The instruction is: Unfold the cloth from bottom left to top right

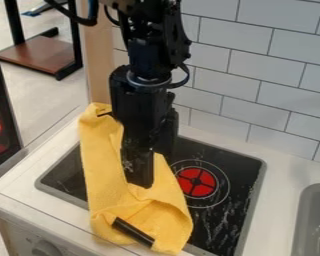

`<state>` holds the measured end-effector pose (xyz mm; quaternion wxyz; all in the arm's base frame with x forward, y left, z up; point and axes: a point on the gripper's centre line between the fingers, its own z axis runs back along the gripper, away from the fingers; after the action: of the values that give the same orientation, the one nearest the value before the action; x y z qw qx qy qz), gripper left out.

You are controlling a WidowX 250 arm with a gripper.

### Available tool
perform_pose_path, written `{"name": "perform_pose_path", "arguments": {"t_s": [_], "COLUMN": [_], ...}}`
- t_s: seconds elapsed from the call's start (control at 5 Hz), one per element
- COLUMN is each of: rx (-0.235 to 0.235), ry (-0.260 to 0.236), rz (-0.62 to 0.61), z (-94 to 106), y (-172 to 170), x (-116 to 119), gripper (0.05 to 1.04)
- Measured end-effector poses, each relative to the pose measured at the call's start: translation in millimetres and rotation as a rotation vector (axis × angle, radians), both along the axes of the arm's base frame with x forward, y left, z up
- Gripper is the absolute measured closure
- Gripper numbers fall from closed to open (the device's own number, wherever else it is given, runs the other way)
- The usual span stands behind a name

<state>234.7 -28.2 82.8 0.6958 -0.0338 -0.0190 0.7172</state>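
Observation:
The black gripper [140,172] hangs down from the top edge over the left part of the stove, in front of the yellow cloth's middle. From the back left corner of the stove, the yellow cloth [104,175] stretches to the front edge, narrow at the back and wider, bunched and folded at the front. Part of its right side lies beside the gripper, over the black stovetop. The gripper hides some of the cloth, and whether it holds any cannot be told.
A dark bar-like shape [132,231] shows at the cloth's front end. The black stovetop [233,220] has a red burner [196,181] right of the cloth. A grey sink [313,222] is at the right edge, and a white tiled wall [256,70] rises behind the counter.

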Motion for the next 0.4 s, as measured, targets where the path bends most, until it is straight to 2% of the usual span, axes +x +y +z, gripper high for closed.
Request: {"name": "perform_pose_path", "arguments": {"t_s": [0.2,0.4], "rx": [0.005,0.038], "ry": [0.021,0.031], "rz": [-0.002,-0.015], "z": [-5.3,-17.7], "y": [0.0,4.7], "x": [-2.8,2.7], "gripper": [0.084,0.085]}}
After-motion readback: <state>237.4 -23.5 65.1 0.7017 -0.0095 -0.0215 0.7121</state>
